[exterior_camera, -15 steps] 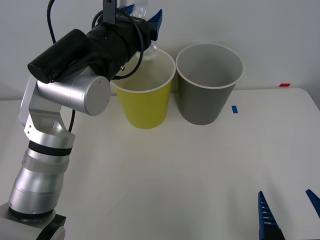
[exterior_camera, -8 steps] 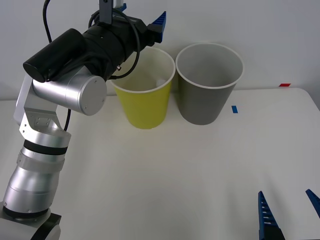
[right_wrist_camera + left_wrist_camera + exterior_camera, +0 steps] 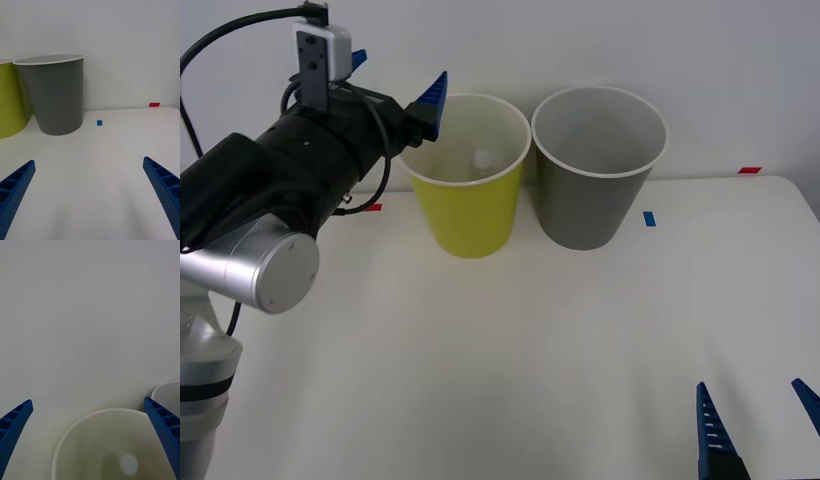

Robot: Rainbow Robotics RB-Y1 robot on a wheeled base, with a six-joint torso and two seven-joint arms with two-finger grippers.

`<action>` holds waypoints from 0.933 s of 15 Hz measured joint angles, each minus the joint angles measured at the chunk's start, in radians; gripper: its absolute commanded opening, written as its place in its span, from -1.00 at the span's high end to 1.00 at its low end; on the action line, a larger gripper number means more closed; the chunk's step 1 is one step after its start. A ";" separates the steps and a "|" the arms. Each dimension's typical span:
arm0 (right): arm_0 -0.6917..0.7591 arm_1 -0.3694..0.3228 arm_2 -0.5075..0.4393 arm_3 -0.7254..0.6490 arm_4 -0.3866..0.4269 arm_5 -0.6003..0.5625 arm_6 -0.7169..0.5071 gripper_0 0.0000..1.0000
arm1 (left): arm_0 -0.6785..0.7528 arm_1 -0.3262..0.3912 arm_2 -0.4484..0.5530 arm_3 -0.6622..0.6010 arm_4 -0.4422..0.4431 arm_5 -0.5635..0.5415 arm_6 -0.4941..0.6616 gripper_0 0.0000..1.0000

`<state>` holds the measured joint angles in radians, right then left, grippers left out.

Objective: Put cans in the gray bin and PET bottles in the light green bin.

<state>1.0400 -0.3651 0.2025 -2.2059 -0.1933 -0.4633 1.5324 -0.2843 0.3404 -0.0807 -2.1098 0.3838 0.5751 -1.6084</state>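
Left pincer is raised just left of and slightly above the tall yellow-green tapered round bin, blue ribbed fingers spread wide, nothing held. The left wrist view looks down past both spread fingers into that bin's white rim.

Small clear crinkled plastic bottle with white cap lies inside the yellow-green bin, low down, cap end visible; the left wrist view shows the cap near the bin's bottom. Rest of the bottle is hard to make out.

Tall dark gray tapered round bin with white rim stands just right of the yellow-green one, nearly touching at the rims, upright on the white desk. Can't tell its contents.

Right pincer is low at the desk's near right edge, well apart from both bins, fingers wide apart and empty; its wrist view faces the gray bin across bare desk.

Small blue tape mark is on the desk right of the gray bin, red mark farther back right.
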 measured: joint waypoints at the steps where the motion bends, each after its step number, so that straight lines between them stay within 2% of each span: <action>1: 0.000 0.000 0.000 0.000 0.000 0.000 0.000 -1.00 | 0.053 0.021 0.014 -0.041 0.000 -0.005 0.003 -1.00; 4: 0.000 0.000 0.000 0.000 0.000 0.000 0.000 -1.00 | 0.234 0.061 0.050 -0.125 0.001 -0.084 0.006 -1.00; 9: 0.000 0.000 0.000 0.000 0.000 0.000 0.000 -1.00 | 0.498 0.117 0.079 -0.146 0.000 -0.361 0.007 -1.00; 14: 0.000 0.000 0.000 0.000 0.000 0.000 0.000 -1.00 | 0.755 0.121 0.083 -0.147 -0.003 -0.613 0.006 -1.00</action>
<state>1.0400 -0.3651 0.2025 -2.2060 -0.1933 -0.4633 1.5324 0.4707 0.4615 0.0028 -2.2565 0.3803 -0.0379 -1.6021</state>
